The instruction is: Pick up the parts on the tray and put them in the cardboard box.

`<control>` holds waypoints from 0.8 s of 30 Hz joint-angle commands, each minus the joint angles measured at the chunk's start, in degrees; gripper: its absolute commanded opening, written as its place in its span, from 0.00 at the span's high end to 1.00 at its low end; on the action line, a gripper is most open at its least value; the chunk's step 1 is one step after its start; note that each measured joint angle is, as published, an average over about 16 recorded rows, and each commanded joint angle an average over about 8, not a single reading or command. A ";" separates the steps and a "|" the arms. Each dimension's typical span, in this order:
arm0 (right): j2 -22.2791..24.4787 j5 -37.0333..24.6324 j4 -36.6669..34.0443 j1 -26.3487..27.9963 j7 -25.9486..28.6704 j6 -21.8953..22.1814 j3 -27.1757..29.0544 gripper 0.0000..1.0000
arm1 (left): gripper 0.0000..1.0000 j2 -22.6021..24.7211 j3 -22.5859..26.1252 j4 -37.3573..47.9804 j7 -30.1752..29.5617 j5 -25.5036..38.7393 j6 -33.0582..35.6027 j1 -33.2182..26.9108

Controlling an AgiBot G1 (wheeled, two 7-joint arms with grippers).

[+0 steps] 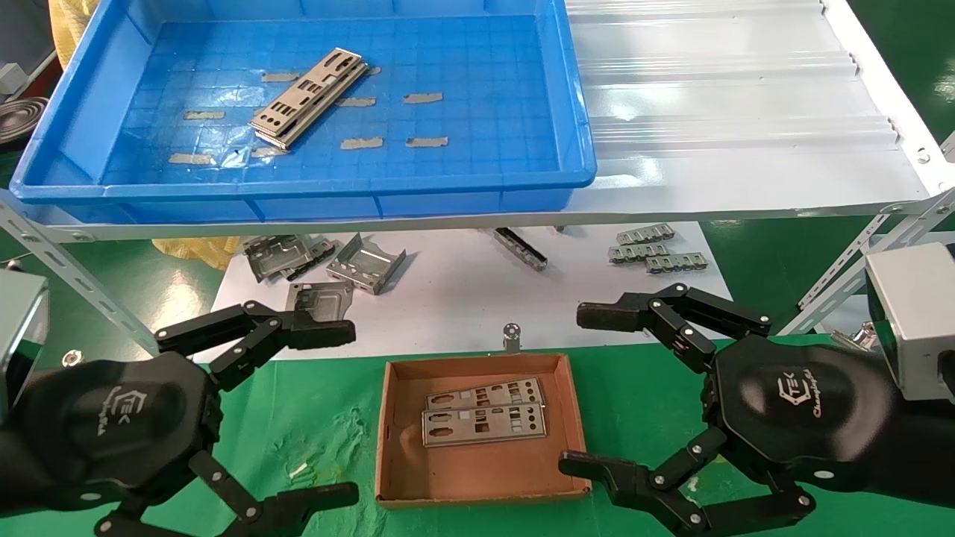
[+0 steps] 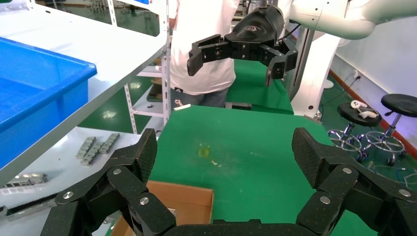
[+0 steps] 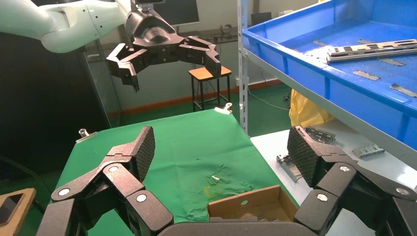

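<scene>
Below, two parts (image 1: 483, 415) in cardboard box (image 1: 477, 483), hands apart.

the head view looks down from above at the tabletop (image 1: 313, 418). each wrist view looks out close between its own claw, facing the opposite claw; all share the box (image 1: 477, 432).

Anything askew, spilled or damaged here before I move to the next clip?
Nothing spilled or damaged. The parts in the tray lie stacked on a diagonal, and the two plates in the cardboard box overlap slightly askew. Both grippers hover open, empty.
</scene>
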 commanded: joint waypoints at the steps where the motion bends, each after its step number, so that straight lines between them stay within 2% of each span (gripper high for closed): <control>1: 0.00 0.00 0.00 0.00 0.00 0.00 0.00 0.00 | 0.00 0.00 0.00 0.00 0.00 0.00 0.00 0.00; 24: 0.00 0.00 0.00 0.00 0.00 0.00 0.00 0.00 | 0.00 0.00 0.00 0.00 0.00 0.00 0.00 0.00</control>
